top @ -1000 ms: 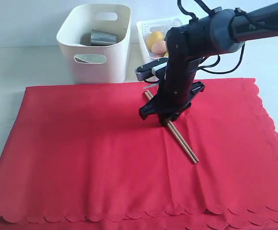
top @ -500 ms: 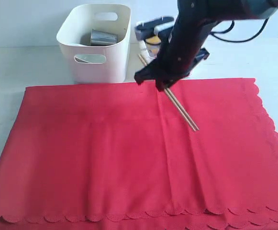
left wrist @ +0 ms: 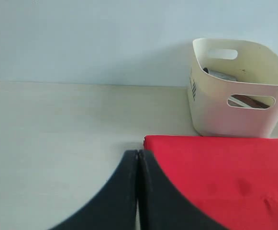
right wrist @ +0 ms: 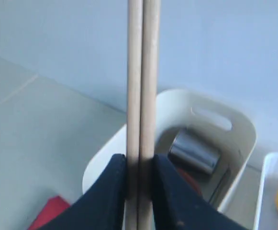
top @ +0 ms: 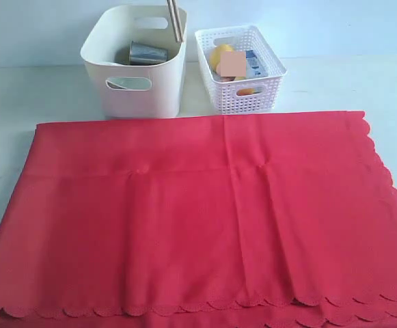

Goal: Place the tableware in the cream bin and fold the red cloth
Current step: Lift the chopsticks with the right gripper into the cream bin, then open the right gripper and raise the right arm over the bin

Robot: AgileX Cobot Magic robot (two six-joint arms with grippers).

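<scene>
The pair of pale wooden chopsticks (top: 175, 20), now lifted off the large red scalloped cloth (top: 184, 219), is clamped in the right gripper (right wrist: 139, 160) above the tall cream plastic bin (top: 143, 102). Only lowering and release remain before folding. The left gripper (left wrist: 138, 155) is closed on nothing beside the cloth's corner.

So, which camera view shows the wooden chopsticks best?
The right wrist view: the pair of chopsticks fills it, clamped in the right gripper over the cream bin. The exterior view shows only one end; the left wrist view, none.

Open room over red cloth (top: 184, 219); cream bin (top: 143, 102), lattice basket (top: 247, 99) behind.
</scene>
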